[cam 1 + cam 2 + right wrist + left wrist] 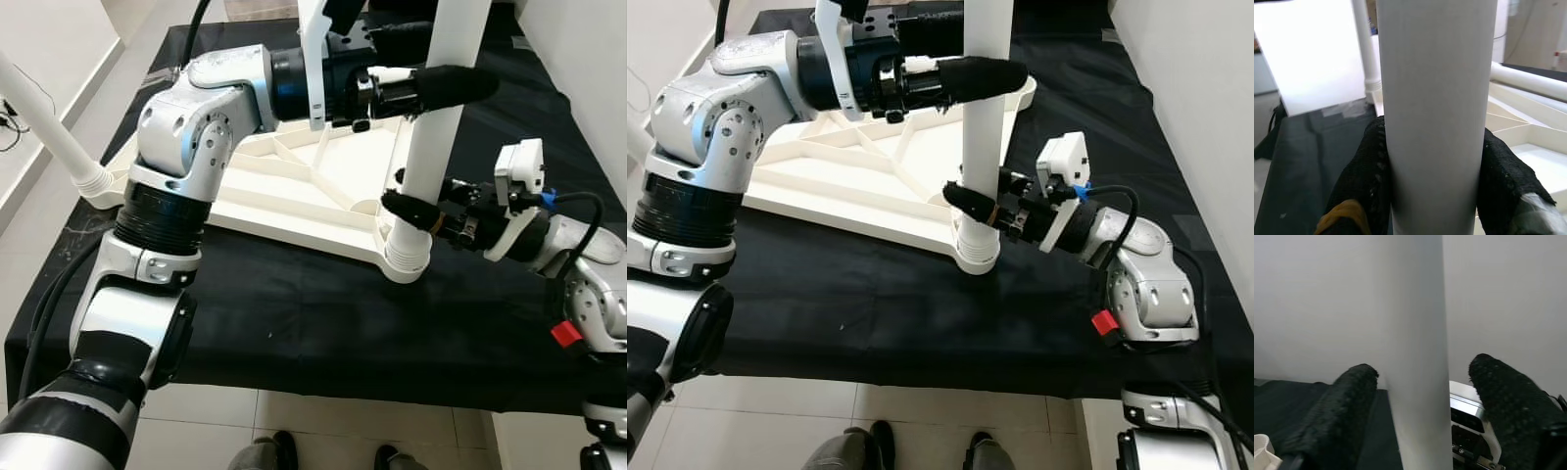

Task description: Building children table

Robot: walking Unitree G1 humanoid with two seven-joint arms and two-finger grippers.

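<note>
A white children's table top [294,186] lies upside down on a black cloth. A white leg [431,166] stands upright in its near right corner socket [407,257]. My right gripper [407,208] is shut on the leg just above the socket, and both pads [1366,176] press the leg [1435,98]. My left gripper [460,86] reaches across the table top and straddles the same leg higher up. It is open, with gaps between its fingers [1352,406] and the leg [1415,357].
A second white leg [49,127] stands at the table top's near left corner, leaning outward. The black cloth [294,313] covers the whole work surface. A white wall [588,59] stands close on the right. A person's shoes [269,452] show on the tiled floor by the front edge.
</note>
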